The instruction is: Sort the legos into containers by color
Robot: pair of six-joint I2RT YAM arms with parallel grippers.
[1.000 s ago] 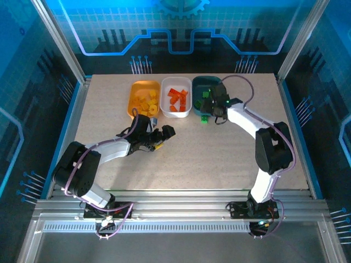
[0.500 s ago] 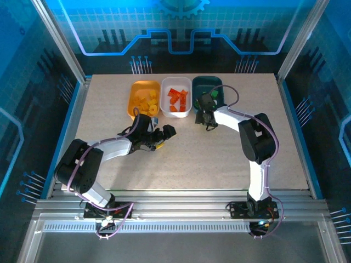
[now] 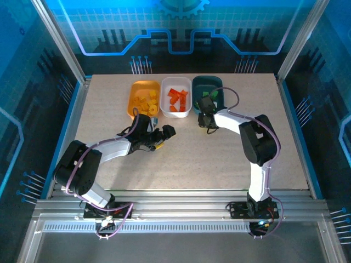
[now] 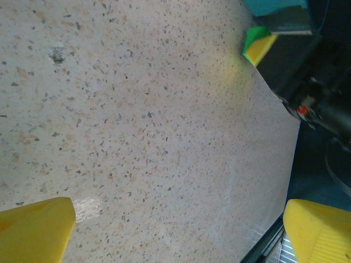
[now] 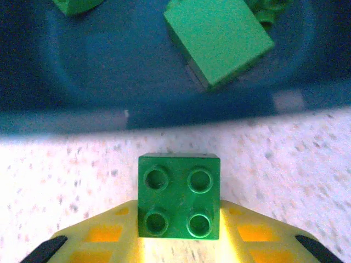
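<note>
View over my work area. (a) The surface [image 3: 192,159]: a pale beige slab flecked with dark and rust-coloured specks (the flecking is plainest in my left wrist view, where a small dark pit [image 4: 56,55] lies near the upper left and a white glare patch [image 4: 88,207] sits low down). (b) Blue edging strip [image 3: 72,118] along each side of the surface. (c) Ribbed aluminium rails [image 3: 181,211] across the near edge. (d) Slanted metal posts [image 3: 60,39] rising from the far corners. (e) Blue-lit back panel [image 3: 181,38] with a grid pattern, a stepped outline and a gear motif [image 3: 181,5] at top centre.
</note>
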